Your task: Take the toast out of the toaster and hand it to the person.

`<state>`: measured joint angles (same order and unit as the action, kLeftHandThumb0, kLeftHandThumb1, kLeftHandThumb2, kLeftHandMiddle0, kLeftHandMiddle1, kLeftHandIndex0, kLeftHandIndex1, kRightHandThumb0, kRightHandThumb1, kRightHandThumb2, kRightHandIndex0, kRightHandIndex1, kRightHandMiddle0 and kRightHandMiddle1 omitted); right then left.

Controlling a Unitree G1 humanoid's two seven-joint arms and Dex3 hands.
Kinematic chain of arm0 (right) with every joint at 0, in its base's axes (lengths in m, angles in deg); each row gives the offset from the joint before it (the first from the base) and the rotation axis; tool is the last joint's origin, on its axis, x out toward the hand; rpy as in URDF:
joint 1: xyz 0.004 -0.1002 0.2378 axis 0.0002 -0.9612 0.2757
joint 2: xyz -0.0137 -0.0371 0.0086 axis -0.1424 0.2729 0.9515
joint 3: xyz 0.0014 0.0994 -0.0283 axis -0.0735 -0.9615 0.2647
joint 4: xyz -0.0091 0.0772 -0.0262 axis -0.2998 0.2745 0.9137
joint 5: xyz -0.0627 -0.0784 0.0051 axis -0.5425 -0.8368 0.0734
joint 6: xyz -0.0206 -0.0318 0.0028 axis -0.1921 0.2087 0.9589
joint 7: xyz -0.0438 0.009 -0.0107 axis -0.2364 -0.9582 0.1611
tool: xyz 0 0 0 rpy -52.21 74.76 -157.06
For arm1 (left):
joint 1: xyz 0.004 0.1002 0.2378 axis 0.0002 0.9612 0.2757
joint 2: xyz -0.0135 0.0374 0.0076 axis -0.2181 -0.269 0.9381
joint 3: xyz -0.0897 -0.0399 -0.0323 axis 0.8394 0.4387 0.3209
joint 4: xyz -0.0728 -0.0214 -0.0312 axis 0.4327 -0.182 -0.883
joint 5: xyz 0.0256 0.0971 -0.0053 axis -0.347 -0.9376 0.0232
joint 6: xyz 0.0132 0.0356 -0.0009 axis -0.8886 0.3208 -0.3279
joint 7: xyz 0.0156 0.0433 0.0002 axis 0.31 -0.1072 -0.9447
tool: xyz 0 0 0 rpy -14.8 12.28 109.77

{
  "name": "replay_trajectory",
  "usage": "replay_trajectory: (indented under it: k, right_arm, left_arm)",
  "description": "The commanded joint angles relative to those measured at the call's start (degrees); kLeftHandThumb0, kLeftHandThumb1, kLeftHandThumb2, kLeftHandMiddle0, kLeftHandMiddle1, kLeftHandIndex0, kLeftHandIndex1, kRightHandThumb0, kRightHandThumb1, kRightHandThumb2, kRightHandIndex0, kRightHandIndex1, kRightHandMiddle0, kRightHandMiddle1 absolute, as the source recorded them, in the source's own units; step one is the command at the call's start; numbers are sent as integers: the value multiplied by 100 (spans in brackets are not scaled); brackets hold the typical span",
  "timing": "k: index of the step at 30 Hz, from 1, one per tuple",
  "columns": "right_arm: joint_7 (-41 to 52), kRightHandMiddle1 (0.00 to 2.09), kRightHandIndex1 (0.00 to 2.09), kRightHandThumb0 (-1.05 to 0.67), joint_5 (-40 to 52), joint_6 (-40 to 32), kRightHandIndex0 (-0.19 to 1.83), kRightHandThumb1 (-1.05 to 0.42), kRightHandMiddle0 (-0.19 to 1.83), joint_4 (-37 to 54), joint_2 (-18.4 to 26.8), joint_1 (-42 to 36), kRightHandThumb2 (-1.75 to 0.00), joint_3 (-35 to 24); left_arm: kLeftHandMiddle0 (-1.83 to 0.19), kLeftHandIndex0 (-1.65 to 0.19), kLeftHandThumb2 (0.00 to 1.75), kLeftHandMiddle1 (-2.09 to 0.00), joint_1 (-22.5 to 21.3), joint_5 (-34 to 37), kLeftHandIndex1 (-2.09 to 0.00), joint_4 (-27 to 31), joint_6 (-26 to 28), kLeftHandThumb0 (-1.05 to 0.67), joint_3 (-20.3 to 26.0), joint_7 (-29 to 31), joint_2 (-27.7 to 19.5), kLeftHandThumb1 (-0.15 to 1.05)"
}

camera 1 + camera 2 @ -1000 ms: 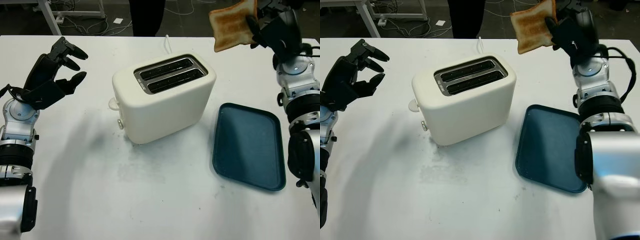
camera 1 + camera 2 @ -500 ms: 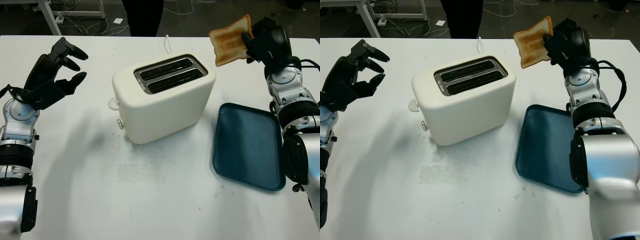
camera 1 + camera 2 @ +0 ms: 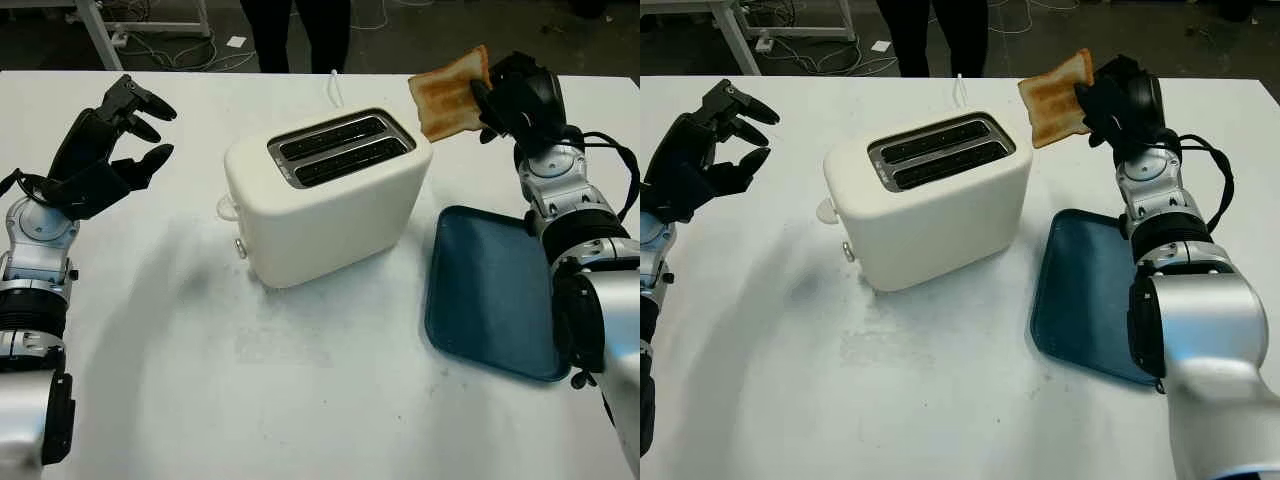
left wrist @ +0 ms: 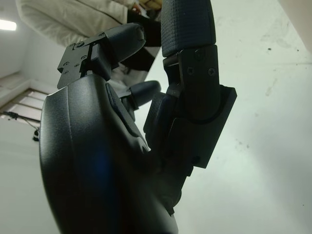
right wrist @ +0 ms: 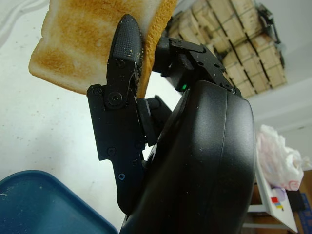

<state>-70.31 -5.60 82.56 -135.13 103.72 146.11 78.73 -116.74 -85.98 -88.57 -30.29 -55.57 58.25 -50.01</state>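
Now the right hand (image 3: 500,100) holds the toast (image 3: 448,92) up in the air, out of the toaster (image 3: 325,195).

The fingers (image 5: 124,63) pinch one edge of the toast, so the slice sticks out to the side, just past the toaster's far corner and above the white counter (image 3: 200,380). To do this step well, the robot should keep the pinch firm but soft, so the toast does not slip or break, and carry it toward the person (image 3: 295,30) standing at the far side of the counter. The toaster's two slots look empty. A blue tray (image 3: 495,295) lies beside the toaster, below the arm's path. The toaster's white cord (image 3: 334,86) runs toward the person. The left hand (image 3: 105,150) hangs open over the counter, far from the toaster, and blocks nothing.
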Motion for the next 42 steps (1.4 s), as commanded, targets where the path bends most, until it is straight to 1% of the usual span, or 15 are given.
replay_trajectory:
  k: [1,6,18,23,29,34,38,42]
  right_arm:
    - [2,175,175,-33,60,-58,86,-92,61,-32,-48,-39,-39,-42]
    - [60,175,175,-33,156,-18,88,-92,62,-41,-92,-51,-38,-124]
    - [85,175,175,-34,122,94,89,-92,60,-43,-99,-66,-38,-107]
    - [75,175,175,-34,60,127,92,-92,67,-29,-92,-48,-39,-38]
    - [92,175,175,-35,89,98,91,-92,67,-25,-122,-18,-39,-28]
    - [73,175,175,-35,42,148,95,-92,73,-18,-108,-6,-39,25]
    - [-7,175,175,-35,-15,96,94,-92,73,-21,-103,14,-38,87]
    - [-88,175,175,-34,-44,-13,93,-92,72,-22,-114,65,-38,118]
  left_arm:
    - [0,0,58,-166,32,36,-148,21,-68,-105,29,-4,-20,92]
    - [0,0,56,-167,38,59,-150,64,66,-105,30,28,-9,92]
    - [0,0,55,-169,56,124,-153,44,73,-105,61,36,17,92]
    - [0,0,53,-169,66,169,-154,75,130,-105,79,75,26,92]
    - [0,0,55,-173,72,84,-157,124,127,-105,61,20,2,92]
    - [0,0,54,-170,26,134,-154,-5,38,-105,71,87,17,92]
    - [0,0,57,-173,40,32,-157,53,96,-105,34,8,-7,92]
    - [0,0,55,-173,29,92,-157,41,100,-105,62,44,6,92]
